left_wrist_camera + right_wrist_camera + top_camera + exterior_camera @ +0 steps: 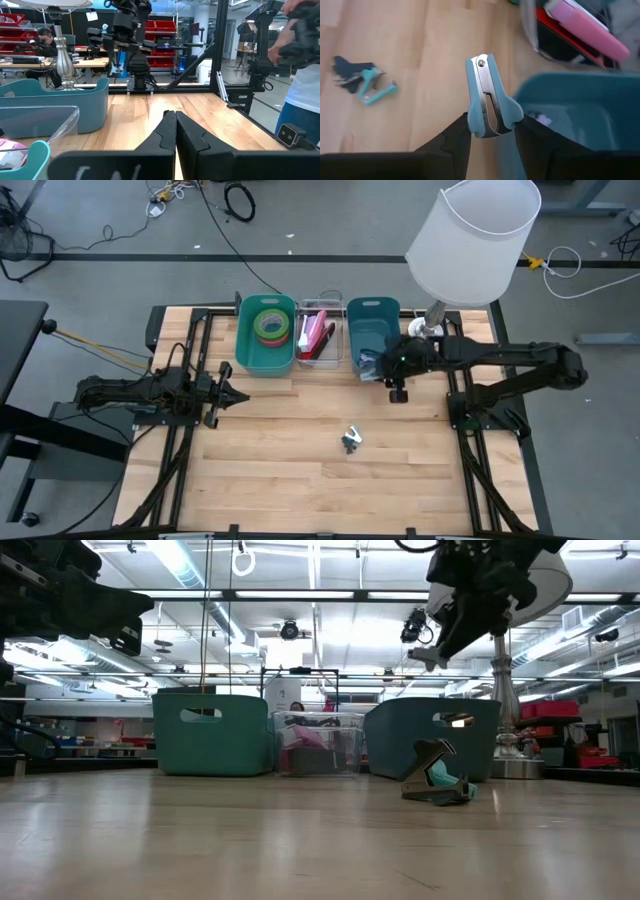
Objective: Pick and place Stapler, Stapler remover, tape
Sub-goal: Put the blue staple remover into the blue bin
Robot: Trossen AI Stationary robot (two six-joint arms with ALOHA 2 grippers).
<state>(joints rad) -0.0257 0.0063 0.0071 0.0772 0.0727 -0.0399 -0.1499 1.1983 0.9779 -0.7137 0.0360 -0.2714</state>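
Staple remover (489, 97) clamped tight in the right claw (490, 131), hanging at the blue bin's (580, 110) near rim, second remover (362, 80) lying well off on the worktop (420, 60), left claw (232, 396) pressed together far across.

no readable text, labels or signs

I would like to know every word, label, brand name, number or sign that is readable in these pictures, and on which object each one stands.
None can be read.
Stapler remover held in the right gripper: plain metal and blue plastic, no marking visible.
Second stapler remover on the table: none visible.
Tape rolls, pink stapler, the three bins: no text visible.
Red shelf bins in the room behind: any labels are too small to read.
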